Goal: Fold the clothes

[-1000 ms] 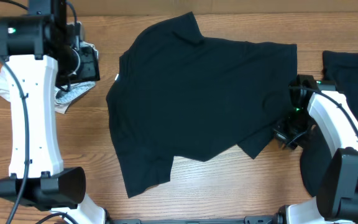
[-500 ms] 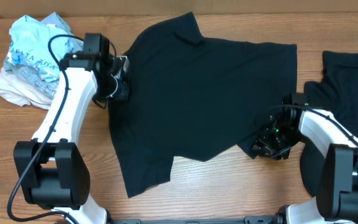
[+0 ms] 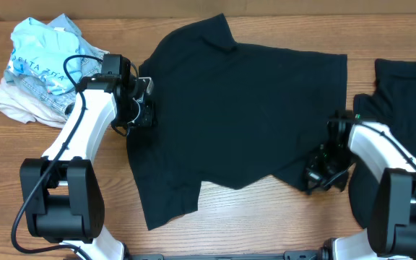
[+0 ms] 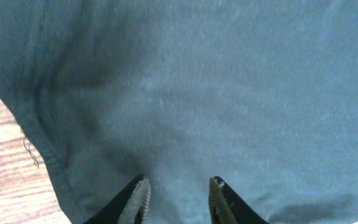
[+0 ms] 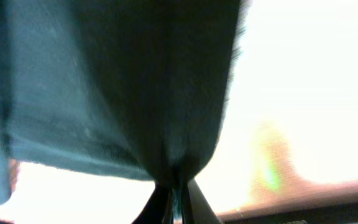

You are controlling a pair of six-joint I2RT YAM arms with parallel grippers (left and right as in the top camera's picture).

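Pile of pale cloth (image 3: 35, 68) sits well left of the T-shirt (image 3: 237, 108), not in play. The T-shirt lies spread flat on the table (image 3: 266, 224), collar end to the left, hem to the right.

Left gripper (image 3: 141, 101) is at the T-shirt's left edge, by the collar. The wrist view shows the jaws parted with nothing between them. The fingertips (image 4: 138, 193) are over cloth just inside the stitched edge. Can't tell if they touch it.

Right gripper (image 3: 322, 172) is at the T-shirt's lower right corner. The wrist view shows the fingers pressed together on a pinch of black cloth, bunched above them.

Looks like the step is getting a hold at both ends before a fold. The left should bite the stitched edge through both layers, not a mid-panel pinch that only tents the top layer. The right shouldn't pull until the left has hold, or the whole T-shirt drags. Lift both ends level and low.

Second T-shirt (image 3: 403, 87) lies just right of the first, next to the right arm. Risk of snagging it.
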